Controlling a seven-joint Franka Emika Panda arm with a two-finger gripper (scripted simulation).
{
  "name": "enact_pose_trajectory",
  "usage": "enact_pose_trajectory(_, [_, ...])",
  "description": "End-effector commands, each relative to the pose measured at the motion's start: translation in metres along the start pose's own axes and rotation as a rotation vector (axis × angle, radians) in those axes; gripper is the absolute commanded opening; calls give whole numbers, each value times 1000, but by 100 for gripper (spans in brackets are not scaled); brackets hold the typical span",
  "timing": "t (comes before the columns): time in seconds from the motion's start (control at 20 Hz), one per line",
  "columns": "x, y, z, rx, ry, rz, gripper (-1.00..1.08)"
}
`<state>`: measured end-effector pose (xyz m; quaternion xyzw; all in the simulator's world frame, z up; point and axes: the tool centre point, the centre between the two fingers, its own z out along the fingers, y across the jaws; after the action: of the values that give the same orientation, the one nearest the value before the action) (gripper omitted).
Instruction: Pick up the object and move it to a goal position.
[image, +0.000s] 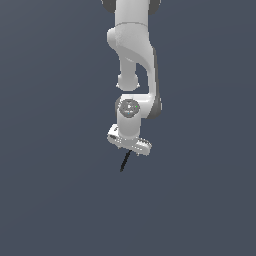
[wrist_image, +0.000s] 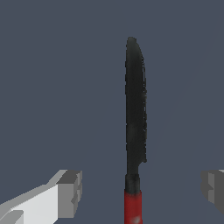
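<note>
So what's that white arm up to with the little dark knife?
A white robot arm is reaching down over a thin knife with a black blade and a red handle. Its gripper hangs right above the knife, and in the wrist view the jaws stand wide apart on either side of it, not touching. So the knife isn't gripped yet. Whether it rests on the grey surface can't be told.
</note>
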<state>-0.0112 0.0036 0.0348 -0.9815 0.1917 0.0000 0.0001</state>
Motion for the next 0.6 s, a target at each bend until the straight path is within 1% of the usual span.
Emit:
enact_pose_trajectory(0.0, [-1,0,13,0,-1,1,100])
enact_pose_trajectory(0.35, [0,0,27,0,0,2,100])
enact_pose_trajectory(0.4, [0,0,27,0,0,2,-100])
enact_pose_trajectory(0.55, [0,0,27,0,0,2,-100])
